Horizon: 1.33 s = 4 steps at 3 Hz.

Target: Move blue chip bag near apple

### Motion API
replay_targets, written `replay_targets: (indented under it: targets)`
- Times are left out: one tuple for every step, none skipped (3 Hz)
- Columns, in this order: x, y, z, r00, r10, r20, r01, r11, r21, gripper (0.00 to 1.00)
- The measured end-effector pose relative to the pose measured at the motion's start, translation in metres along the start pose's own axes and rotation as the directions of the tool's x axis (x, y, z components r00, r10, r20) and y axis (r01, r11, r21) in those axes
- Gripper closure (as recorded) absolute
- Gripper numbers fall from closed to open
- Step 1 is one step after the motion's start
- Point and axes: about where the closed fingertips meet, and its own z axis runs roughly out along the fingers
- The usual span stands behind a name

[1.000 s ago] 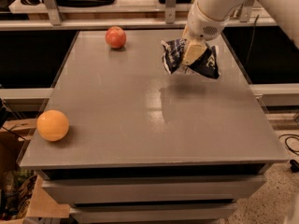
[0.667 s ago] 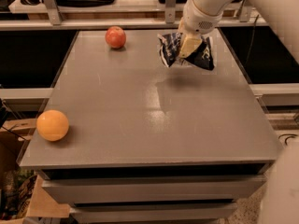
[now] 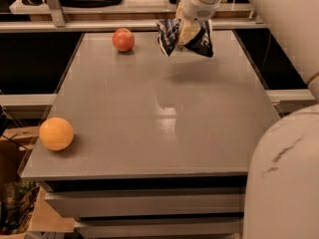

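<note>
blue chip bag (image 3: pixel 203 43), tool (image 3: pixel 186 34) clamps it aloft

We see the gripper (image 3: pixel 186 34) over the table's (image 3: pixel 149 108) far edge, pinching the blue chip bag (image 3: pixel 203 42) and covering its middle; the lettering is too small to read. The arm (image 3: pixel 279 14) runs off the top and right edges. The robot's body (image 3: pixel 289 183) hides the table's near right corner.
</note>
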Motion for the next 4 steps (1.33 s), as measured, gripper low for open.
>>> replay_targets:
  targets:
    - [-0.01,-0.023,0.013,0.999,-0.027,0.016,0.027,0.9989,0.04,1.0]
    - [-0.019,-0.04,0.03,0.999,-0.041,0.033,0.039,0.9976,0.058,1.0]
    - [-0.022,-0.055,0.047,0.999,-0.034,0.039,0.032,0.9975,0.063,1.0]
    - [-0.019,-0.063,0.063,0.999,-0.014,0.03,0.012,0.9984,0.055,1.0]
